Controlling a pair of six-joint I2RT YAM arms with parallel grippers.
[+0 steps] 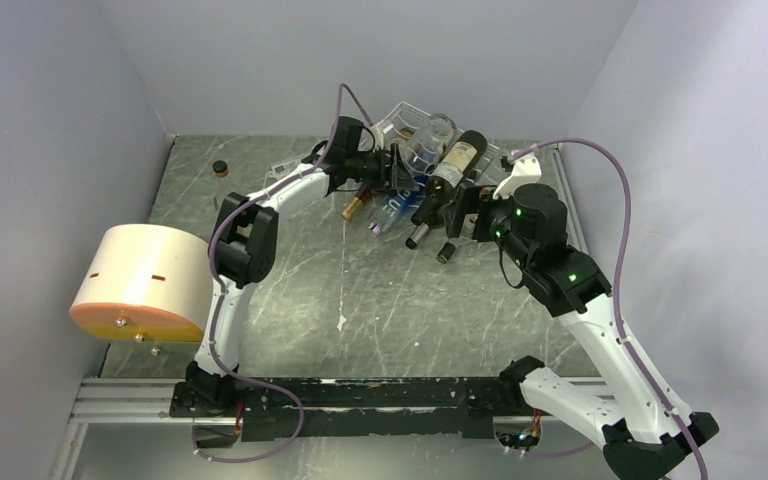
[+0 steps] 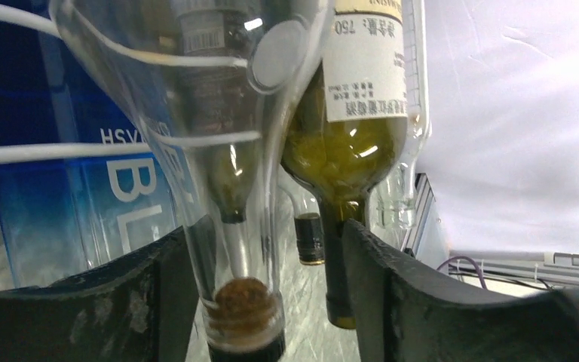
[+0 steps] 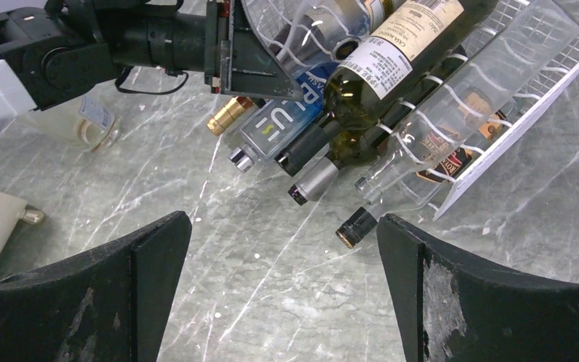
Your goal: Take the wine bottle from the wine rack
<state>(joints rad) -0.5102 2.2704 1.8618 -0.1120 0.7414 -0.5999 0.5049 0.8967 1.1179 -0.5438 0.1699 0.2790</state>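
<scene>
the table [image 1: 360,300] is a grey, stone-look surface streaked with white veins. plain pale walls [image 1: 260,60] box it in at the left, back and right. an aluminium rail [image 1: 120,395] runs along the near edge, where the arm bases sit. a cream cylinder [image 1: 140,280] lies at the table's left edge. a small dark-topped object [image 1: 220,168] sits near the back left corner, well apart from the rest.

the wine rack [image 1: 405,108] stands tilted at the back centre. its white wires [image 3: 558,83] carry several bottles with their necks sloping down toward the near side and their mouths close to the table. the wine bottle [image 1: 455,165], dark green glass with a cream label [image 3: 403,56], lies in the rack on top of the pile. a clear bottle [image 1: 430,138] is just beside it on the left and a longer clear bottle [image 3: 467,98] on the right. a blue bottle [image 3: 286,121] and a gold-capped bottle [image 3: 228,115] lie lower, toward the left.

the left gripper [image 1: 400,175] is in among the necks. its fingers [image 2: 121,302] are spread either side of the clear bottle's corked neck [image 2: 241,302], and the gap is wider than that neck, so the gripper is closing, not yet pinching. the wine bottle's neck shows just inside the other finger, farther back.

the right gripper [image 3: 283,226] hangs over bare table just in front of the bottle mouths, its fingers wide apart and holding nothing.
</scene>
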